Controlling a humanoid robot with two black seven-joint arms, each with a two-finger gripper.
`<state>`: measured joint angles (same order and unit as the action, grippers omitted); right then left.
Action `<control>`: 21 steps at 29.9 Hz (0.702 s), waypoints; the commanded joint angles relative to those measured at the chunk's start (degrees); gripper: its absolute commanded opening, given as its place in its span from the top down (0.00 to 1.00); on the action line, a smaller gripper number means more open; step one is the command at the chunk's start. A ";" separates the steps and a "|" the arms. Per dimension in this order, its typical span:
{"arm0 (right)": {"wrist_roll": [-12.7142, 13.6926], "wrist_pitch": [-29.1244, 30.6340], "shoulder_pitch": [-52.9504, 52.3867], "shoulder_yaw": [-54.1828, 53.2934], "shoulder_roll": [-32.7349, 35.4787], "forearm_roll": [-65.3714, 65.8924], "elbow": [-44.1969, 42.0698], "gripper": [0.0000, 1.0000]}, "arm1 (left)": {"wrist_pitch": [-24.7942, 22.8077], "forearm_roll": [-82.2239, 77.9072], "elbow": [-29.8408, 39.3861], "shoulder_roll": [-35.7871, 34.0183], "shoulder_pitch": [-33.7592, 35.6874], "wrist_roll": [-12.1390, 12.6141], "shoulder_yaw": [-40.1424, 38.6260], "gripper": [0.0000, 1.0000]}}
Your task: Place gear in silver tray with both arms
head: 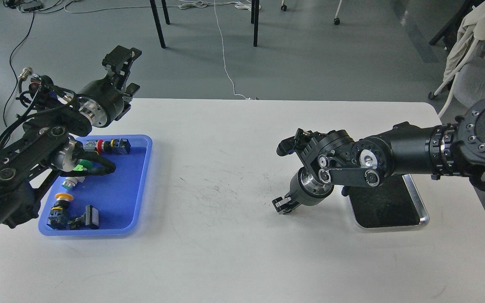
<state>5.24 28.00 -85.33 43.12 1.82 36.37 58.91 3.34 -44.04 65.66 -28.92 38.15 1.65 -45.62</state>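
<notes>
The silver tray [421,210] lies at the right of the white table, its dark bottom bare, its far part hidden by my right arm. My right gripper [282,205] hangs just above the table, left of the tray, pointing down and left; it is small and dark, and nothing shows in it. My left gripper [125,73] is raised above the table's far left edge, behind the blue tray [141,185], with its fingers apart and empty. Several small push-button parts [63,210] lie in the blue tray. No toothed gear shows.
My left forearm and its cables [36,147] cover the blue tray's left side. Chair and table legs [158,23] and a white cable [225,59] are on the floor beyond the table. A chair with cloth [474,46] stands at the far right.
</notes>
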 commanded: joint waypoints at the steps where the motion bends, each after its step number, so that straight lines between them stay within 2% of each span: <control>1: -0.14 0.00 -1.15 -0.85 1.60 0.02 0.59 0.98 | 0.00 0.00 0.00 0.00 0.09 0.02 0.00 0.02; 6: -0.41 0.00 -4.93 -6.46 10.46 -0.33 2.35 0.98 | 0.08 0.00 0.00 -0.09 0.18 0.02 0.09 0.02; 12: -0.67 0.00 -5.99 -11.83 27.33 0.02 5.16 0.98 | 0.08 -0.09 0.00 0.26 0.44 0.02 0.18 0.02; 17: -2.95 0.00 -1.88 -12.01 37.27 5.01 5.16 0.98 | 0.08 -1.84 -0.09 0.88 0.44 0.02 0.27 0.02; 21: -2.96 0.00 4.89 -14.55 40.45 8.98 4.55 0.98 | 0.08 -2.02 -0.18 2.11 0.44 0.02 0.35 0.02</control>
<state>2.37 28.00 -85.09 30.50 40.18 42.83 63.86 3.44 -45.87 65.56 -27.49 38.58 1.67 -45.32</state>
